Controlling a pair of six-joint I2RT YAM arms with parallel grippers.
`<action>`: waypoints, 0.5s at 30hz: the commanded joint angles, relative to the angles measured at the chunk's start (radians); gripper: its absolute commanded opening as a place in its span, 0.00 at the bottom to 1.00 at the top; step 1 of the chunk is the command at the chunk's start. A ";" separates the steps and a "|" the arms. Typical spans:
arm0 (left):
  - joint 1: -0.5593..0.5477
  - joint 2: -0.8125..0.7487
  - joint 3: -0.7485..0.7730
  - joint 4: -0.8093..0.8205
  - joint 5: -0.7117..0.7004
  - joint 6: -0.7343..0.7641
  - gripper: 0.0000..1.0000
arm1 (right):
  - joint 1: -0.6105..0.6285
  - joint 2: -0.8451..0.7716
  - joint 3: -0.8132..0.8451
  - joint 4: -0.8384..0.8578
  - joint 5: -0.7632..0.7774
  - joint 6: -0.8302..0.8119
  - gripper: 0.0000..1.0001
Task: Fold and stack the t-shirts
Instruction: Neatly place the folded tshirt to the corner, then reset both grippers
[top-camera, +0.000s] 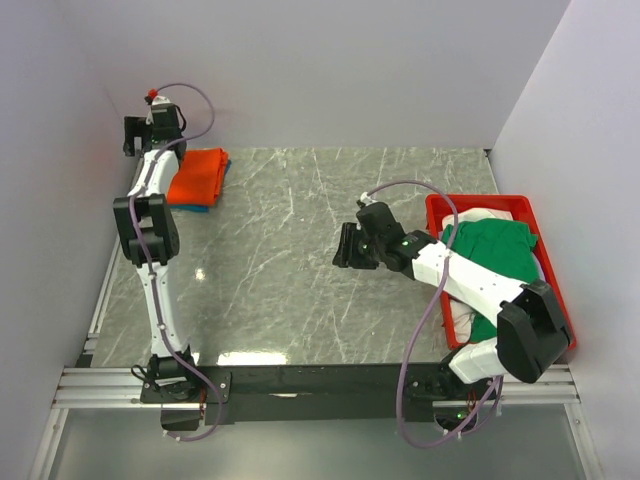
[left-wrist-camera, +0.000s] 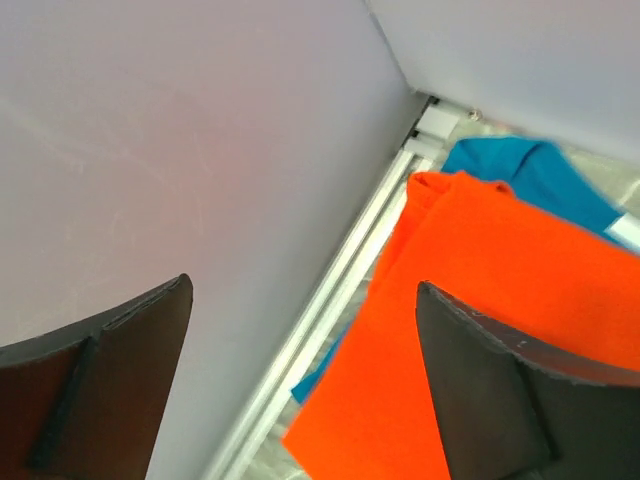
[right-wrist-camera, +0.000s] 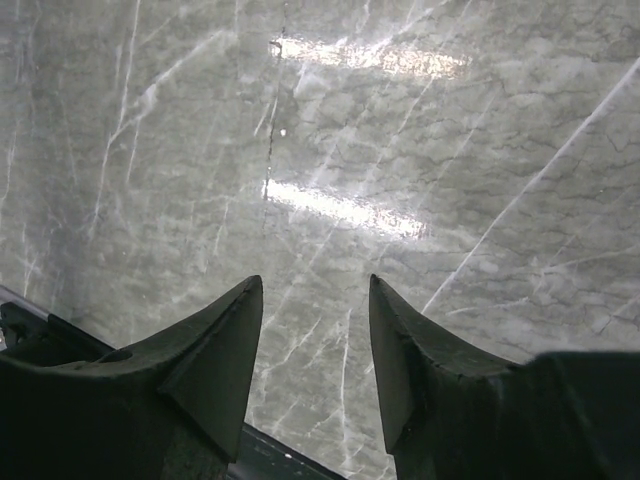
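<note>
Counting four: orange tee (top-camera: 197, 175) folded on teal tee (left-wrist-camera: 540, 170), green tee (top-camera: 495, 250), white tee (top-camera: 462, 315) crumpled; left end effector (left-wrist-camera: 302, 285), right end effector (right-wrist-camera: 315, 285) open, empty.

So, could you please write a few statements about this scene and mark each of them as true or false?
1. The folded bright orange t-shirt lies on top of the teal blue t-shirt. True.
2. The green t-shirt is spread flat on the grey marble table. False: it lies bunched in the red plastic tray.
3. The left gripper grips the orange t-shirt. False: its jaws stand wide open and empty, beside the stack.
4. The right gripper is above bare marble, with nothing between its fingers. True.
</note>
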 joint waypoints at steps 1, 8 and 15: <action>-0.017 -0.165 -0.064 0.096 0.024 -0.205 0.99 | 0.010 -0.043 0.038 0.018 0.018 -0.009 0.54; -0.041 -0.409 -0.342 0.140 0.220 -0.533 0.99 | 0.011 -0.118 0.015 0.027 0.038 -0.017 0.63; -0.216 -0.670 -0.680 0.073 0.406 -0.814 1.00 | 0.007 -0.179 0.015 0.026 0.045 -0.025 0.73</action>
